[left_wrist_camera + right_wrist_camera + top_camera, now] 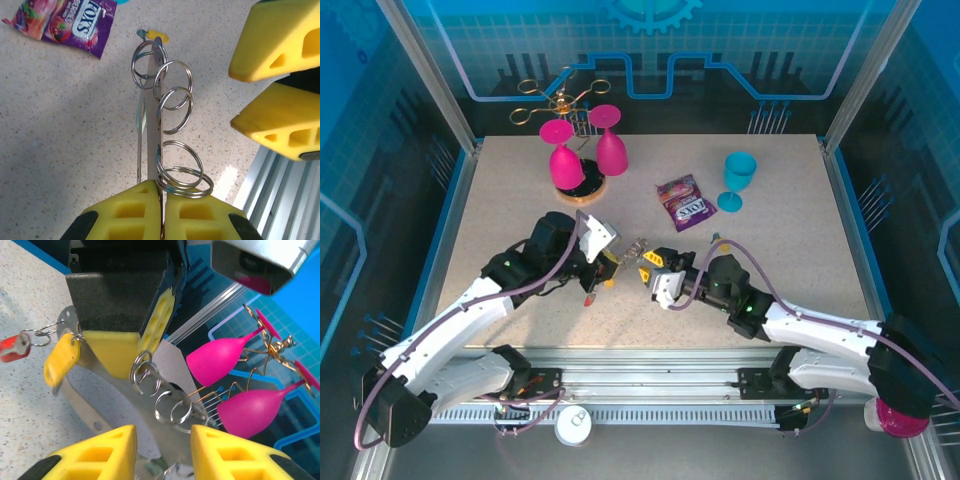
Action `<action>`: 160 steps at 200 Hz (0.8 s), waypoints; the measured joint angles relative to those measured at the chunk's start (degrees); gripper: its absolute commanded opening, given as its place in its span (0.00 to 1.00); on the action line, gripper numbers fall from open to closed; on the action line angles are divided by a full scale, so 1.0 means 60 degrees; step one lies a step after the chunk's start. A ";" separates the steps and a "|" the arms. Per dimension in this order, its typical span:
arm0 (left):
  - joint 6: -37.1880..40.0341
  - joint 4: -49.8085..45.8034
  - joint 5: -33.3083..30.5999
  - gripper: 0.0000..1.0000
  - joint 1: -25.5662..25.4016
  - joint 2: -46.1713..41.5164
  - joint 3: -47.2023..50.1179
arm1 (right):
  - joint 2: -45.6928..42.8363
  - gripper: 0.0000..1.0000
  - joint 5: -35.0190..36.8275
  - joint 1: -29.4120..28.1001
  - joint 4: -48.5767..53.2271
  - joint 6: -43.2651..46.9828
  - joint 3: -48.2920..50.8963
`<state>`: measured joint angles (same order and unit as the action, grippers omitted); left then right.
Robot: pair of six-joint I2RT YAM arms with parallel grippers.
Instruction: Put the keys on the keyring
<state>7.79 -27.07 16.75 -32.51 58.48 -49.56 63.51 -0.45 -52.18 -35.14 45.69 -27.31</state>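
With the left gripper (161,194) clamped on the flat silver metal keyring with silver metal rings (152,150), held between the arms, and the right gripper (162,440) open beside it, the small yellow-headed key (61,360) and red-headed key (12,346) appear already attached; any remaining key cannot be confirmed.

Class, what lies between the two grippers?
The keyring, its silver rings running from the left gripper to the open right gripper, in the right wrist view.

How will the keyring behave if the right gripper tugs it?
Probably stiff, with only the rings swinging: the keyring is a rigid flat metal piece with rings through its holes, pinched at one end by the left gripper. Likely slippery too: thin shiny metal offers little to grip.
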 measured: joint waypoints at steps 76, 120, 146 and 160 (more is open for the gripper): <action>-0.0069 -0.0313 0.0481 0.00 0.0000 0.0481 -0.0466 | 0.1293 0.33 -0.0095 -0.0186 -0.0576 0.2025 -0.0546; -0.0062 -0.0554 0.0514 0.00 0.0018 0.0576 -0.0466 | 0.1566 0.29 -0.0025 -0.0197 -0.0590 0.2728 -0.0648; -0.0055 -0.0634 0.0517 0.00 0.0018 0.0576 -0.0470 | 0.1563 0.28 0.0011 -0.0197 -0.0576 0.3009 -0.0648; -0.0040 -0.0692 0.0521 0.00 0.0018 0.0576 -0.0470 | 0.1563 0.27 0.0044 -0.0197 -0.0576 0.3155 -0.0648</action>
<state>7.55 -31.22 19.88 -32.40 61.93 -52.38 72.88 -0.19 -53.36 -38.59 64.62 -31.20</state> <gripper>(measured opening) 0.064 0.279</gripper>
